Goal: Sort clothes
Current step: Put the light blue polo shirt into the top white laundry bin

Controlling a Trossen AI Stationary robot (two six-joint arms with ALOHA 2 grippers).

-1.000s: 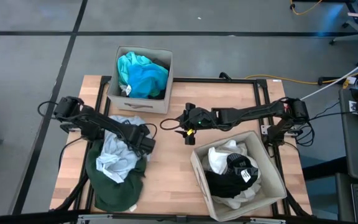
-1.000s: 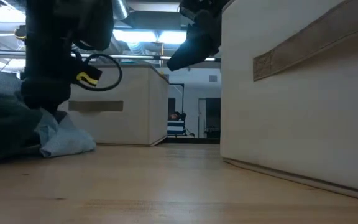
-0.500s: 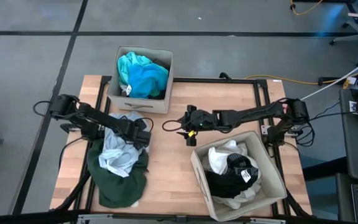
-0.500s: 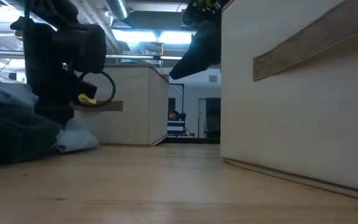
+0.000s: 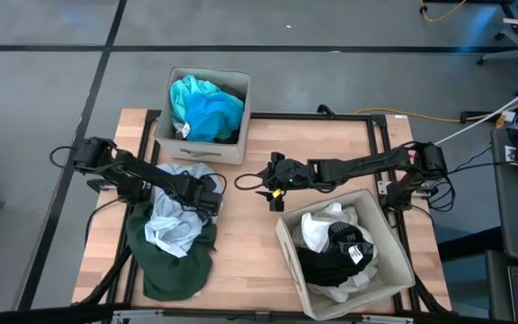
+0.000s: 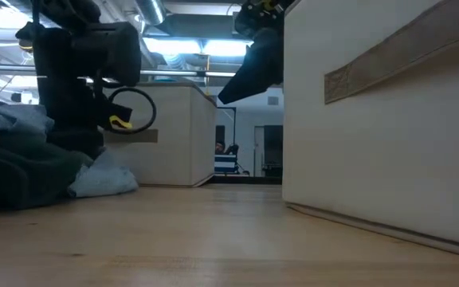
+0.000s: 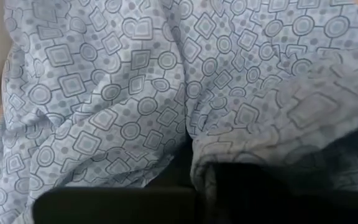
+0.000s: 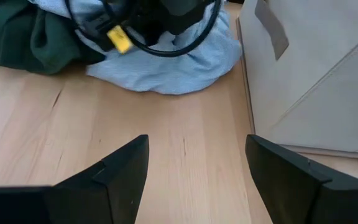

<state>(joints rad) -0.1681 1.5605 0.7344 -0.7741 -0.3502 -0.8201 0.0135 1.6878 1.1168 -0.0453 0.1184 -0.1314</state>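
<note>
A pale blue patterned garment lies on top of a dark green garment at the table's near left. My left gripper points down into the pale blue garment's right part and is shut on it. That garment fills the left wrist view. In the low view its edge rests on the wood beside the gripper. My right gripper hovers open over bare wood at mid-table, clear of the clothes. My left gripper comes from above, pointing steeply down, and has a puckered fold of the pale blue garment between its fingers. How many layers it has, I cannot tell; the cloth hides the fingertips. The garment still lies on the green one and on the table.
A beige box at the far middle holds teal and bright blue clothes. A second beige box at the near right holds white and black clothes. Bare wood lies between the pile and that box.
My left gripper has sunk down into the pale blue garment. The pile has shifted under it: the pale blue edge has crept toward the table's middle, and the green garment's near edge has drawn in. My right gripper has kept still.
</note>
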